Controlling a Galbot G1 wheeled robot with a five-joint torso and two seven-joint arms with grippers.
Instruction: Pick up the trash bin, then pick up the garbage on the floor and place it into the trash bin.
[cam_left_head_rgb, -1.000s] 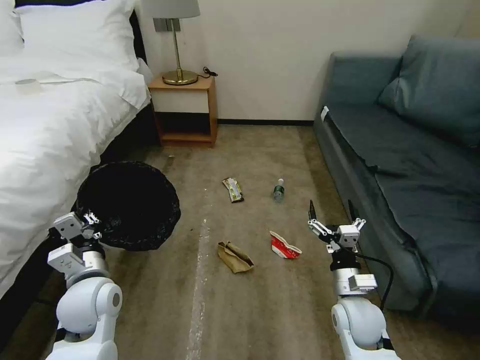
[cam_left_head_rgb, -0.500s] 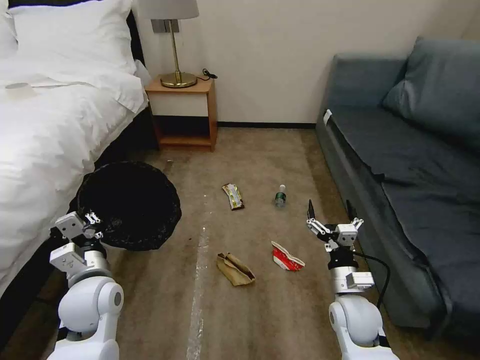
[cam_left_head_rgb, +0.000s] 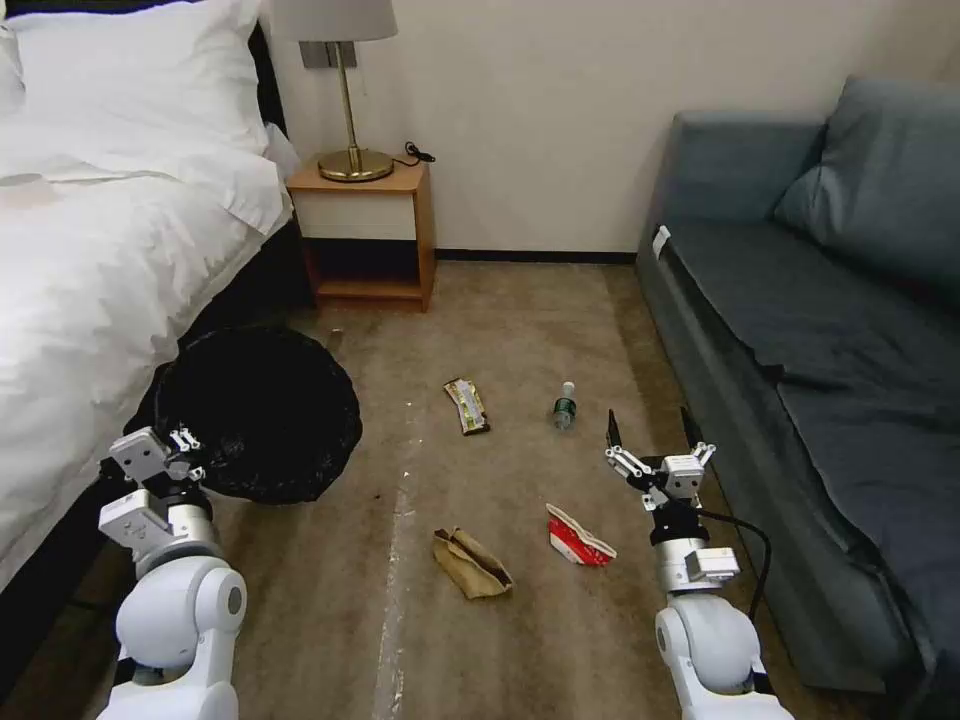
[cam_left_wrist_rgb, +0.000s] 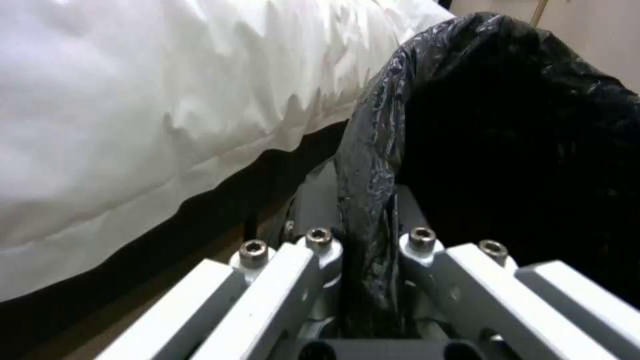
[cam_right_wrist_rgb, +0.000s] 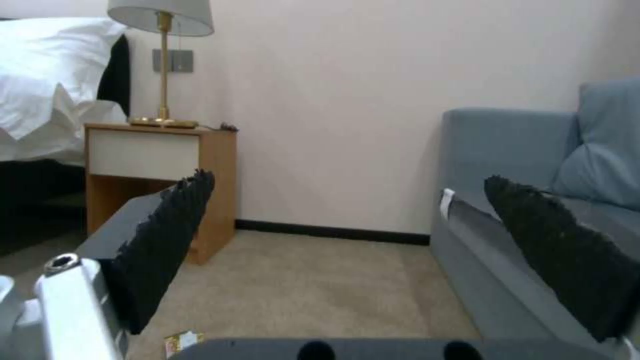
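The trash bin (cam_left_head_rgb: 258, 415), lined with a crinkled black bag, hangs beside the bed at my left. My left gripper (cam_left_head_rgb: 185, 447) is shut on its near rim; in the left wrist view the fingers (cam_left_wrist_rgb: 319, 250) pinch the black bag rim (cam_left_wrist_rgb: 373, 165). The garbage lies on the carpet. A yellow-green wrapper (cam_left_head_rgb: 466, 405) and a small bottle (cam_left_head_rgb: 565, 407) are farther off. A brown paper bag (cam_left_head_rgb: 472, 563) and a red-and-white carton (cam_left_head_rgb: 578, 535) lie nearer. My right gripper (cam_left_head_rgb: 648, 428) stands open above the floor, right of the carton, its black pads (cam_right_wrist_rgb: 170, 240) wide apart.
A white bed (cam_left_head_rgb: 90, 300) runs along the left. A grey sofa (cam_left_head_rgb: 800, 330) lines the right, close to my right arm. A wooden nightstand (cam_left_head_rgb: 365, 235) with a brass lamp (cam_left_head_rgb: 345, 100) stands against the back wall. Open carpet lies between bed and sofa.
The whole picture has shifted, so the camera moved; the litter now sits lower in view. The bin stays in my left gripper, and the right gripper stays open.
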